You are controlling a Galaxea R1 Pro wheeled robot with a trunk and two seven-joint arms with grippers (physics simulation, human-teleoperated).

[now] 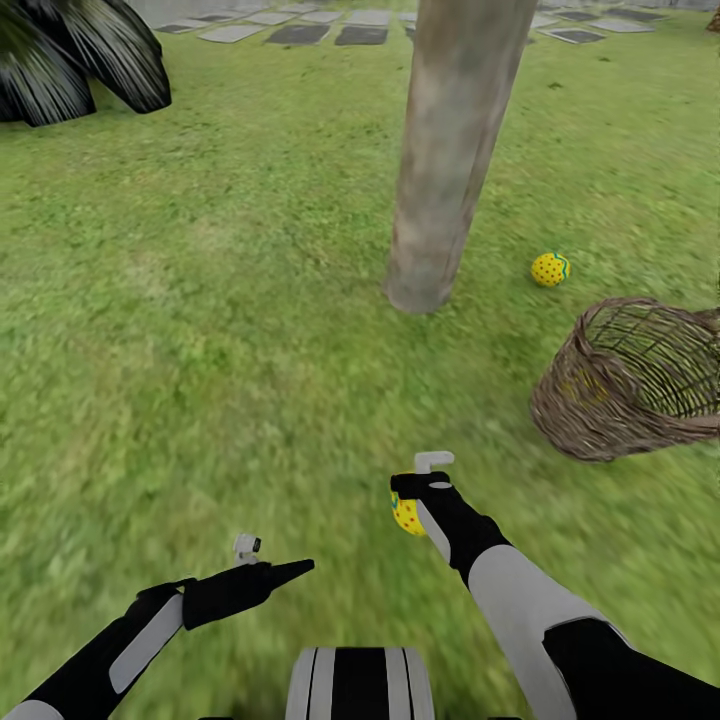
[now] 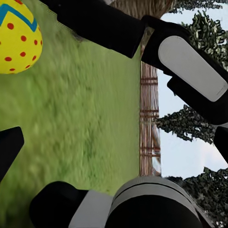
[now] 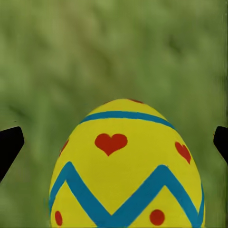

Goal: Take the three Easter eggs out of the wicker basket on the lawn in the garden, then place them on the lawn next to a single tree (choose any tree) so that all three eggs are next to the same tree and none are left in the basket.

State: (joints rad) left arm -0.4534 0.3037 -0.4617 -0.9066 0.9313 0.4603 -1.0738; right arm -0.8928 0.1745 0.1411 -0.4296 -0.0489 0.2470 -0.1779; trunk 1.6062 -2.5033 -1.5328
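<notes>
The right hand (image 1: 408,508) is open over an Easter egg (image 1: 405,514) on the lawn (image 1: 220,330); a second egg (image 1: 549,269) is lying at the tree's (image 1: 445,160) three o'clock; the tipped wicker basket (image 1: 630,378) is sitting at four o'clock.

Two Easter eggs on view: one (image 1: 549,269) on the grass at right of centre, another (image 1: 405,514) low in the frame (seen close up too (image 3: 127,171)). One wicker basket (image 1: 630,380) at the right edge. One tree trunk (image 1: 452,150), upper centre. Two grippers (image 1: 248,546) (image 1: 432,462).
</notes>
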